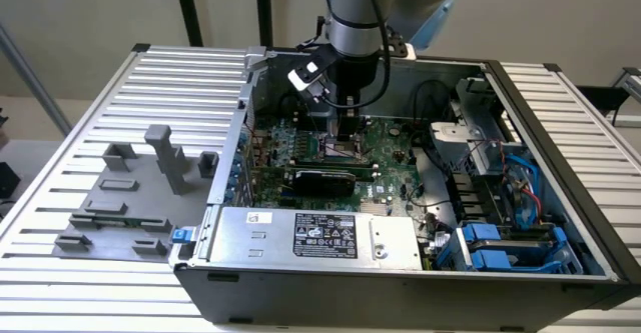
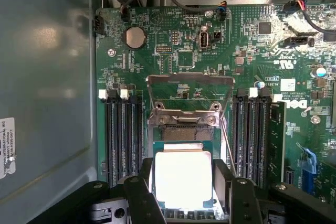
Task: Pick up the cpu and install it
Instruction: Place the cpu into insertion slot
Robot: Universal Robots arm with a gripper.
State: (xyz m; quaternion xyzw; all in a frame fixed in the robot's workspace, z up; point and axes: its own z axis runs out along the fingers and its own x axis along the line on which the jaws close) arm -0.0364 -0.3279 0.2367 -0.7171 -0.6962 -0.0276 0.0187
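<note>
The cpu [image 2: 182,179] is seen clamped by two opposite edges in the gripper [image 2: 184,191], directly over the open socket [image 2: 189,129]. It is judged light, thin, stiff and fragile underneath; only the edges should be gripped.

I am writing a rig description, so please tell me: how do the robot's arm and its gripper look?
The arm is a silver-grey tube with black rings and a pale blue joint cap. Black cables run down it, beside a white and black box. The gripper has black fingers with visible screws.
</note>
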